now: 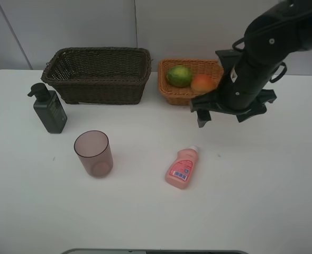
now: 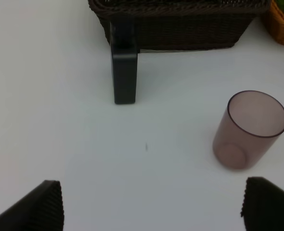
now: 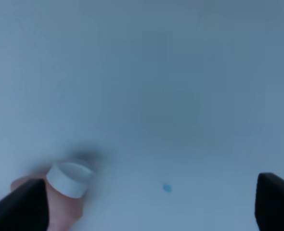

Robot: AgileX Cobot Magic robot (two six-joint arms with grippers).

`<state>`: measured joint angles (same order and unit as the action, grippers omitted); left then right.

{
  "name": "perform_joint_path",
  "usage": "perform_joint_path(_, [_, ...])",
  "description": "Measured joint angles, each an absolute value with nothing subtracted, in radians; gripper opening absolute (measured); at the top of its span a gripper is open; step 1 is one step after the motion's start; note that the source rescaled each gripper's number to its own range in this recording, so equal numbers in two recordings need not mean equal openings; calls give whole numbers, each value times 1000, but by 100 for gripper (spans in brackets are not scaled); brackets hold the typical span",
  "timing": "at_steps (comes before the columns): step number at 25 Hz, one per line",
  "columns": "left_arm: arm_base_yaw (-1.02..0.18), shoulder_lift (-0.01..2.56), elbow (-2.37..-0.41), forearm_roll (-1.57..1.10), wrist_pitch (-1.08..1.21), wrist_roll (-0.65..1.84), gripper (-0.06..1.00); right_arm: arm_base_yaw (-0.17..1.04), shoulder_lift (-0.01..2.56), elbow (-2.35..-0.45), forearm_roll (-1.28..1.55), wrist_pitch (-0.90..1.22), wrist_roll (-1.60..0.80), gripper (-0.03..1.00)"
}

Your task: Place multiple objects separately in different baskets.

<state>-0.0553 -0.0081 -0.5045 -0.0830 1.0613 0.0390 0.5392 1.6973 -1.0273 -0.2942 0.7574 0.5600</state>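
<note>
The dark brown basket (image 1: 98,74) stands at the back with nothing showing inside. Beside it, the light tan basket (image 1: 172,94) holds a green round fruit (image 1: 179,75) and a peach-red fruit (image 1: 202,83). On the table are a dark green pump bottle (image 1: 49,110), a translucent pink cup (image 1: 93,153) standing upright, and a small pink labelled bottle (image 1: 182,168) lying down. My right gripper (image 1: 227,112) hovers open in front of the tan basket, above and behind the pink bottle (image 3: 65,192). My left gripper (image 2: 151,211) is open, empty and high, facing the cup (image 2: 250,130) and pump bottle (image 2: 124,72).
The white table (image 1: 251,185) reaches a grey wall behind the baskets. My right arm crosses over the tan basket's right end. A corner of the tan basket (image 2: 281,24) shows beside the dark basket (image 2: 180,24) in the left wrist view.
</note>
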Motion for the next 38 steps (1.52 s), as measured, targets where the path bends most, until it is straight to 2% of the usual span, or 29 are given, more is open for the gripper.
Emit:
perform_joint_path(4, [-55, -8, -504, -83, 1061, 39, 96, 550, 1697, -1000, -268, 713, 620, 89])
perform_joint_path(10, [-55, -8, -504, -83, 1061, 39, 96, 627, 1703, -1000, -224, 654, 710, 89])
perform_joint_path(21, [-55, -8, -504, -83, 1061, 39, 96, 706, 1838, -1000, -170, 637, 898, 89])
perform_joint_path(38, [-55, -8, -504, -83, 1061, 39, 96, 709, 1938, -1000, -102, 618, 912, 89])
